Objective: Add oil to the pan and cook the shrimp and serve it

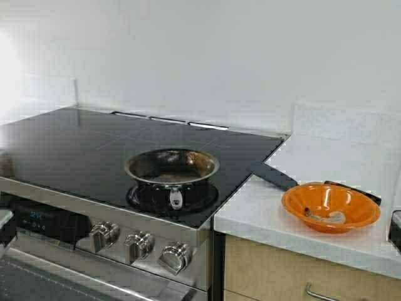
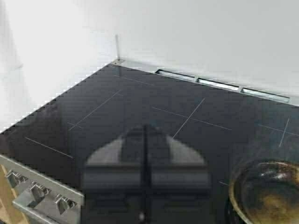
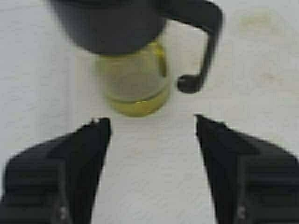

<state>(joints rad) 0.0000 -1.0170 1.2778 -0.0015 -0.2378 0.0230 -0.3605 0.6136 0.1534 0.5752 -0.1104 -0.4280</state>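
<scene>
The steel pan [image 1: 171, 166] sits at the glass cooktop's [image 1: 75, 147] front edge, an orange bowl [image 1: 330, 205] with shrimp [image 1: 329, 217] at its 3 o'clock on the white counter [image 1: 263, 207], while the right gripper [image 3: 152, 123] gapes wide just short of the oil jug [image 3: 135, 88] and the left gripper [image 2: 145, 158] hangs pinched together over bare glass.

- Wall [image 1: 207, 50] ahead of me: plain white, filling the upper half of the high view; brightest glare at the far left edge.
- Black glass cooktop [image 1: 94, 147] across the left and centre, thin grey zone lines on it; a row of vent slots [image 1: 169, 120] along its back edge.
- Steel range front [image 1: 81, 251] at lower left: three metal knobs [image 1: 139, 244] in a row, dark display panel [image 1: 34, 219] left of them.
- White countertop [image 1: 326, 182] at right, butting the range.
- Light wood cabinet [image 1: 269, 269] below it, metal drawer pull [image 1: 322, 295] at bottom edge.
</scene>
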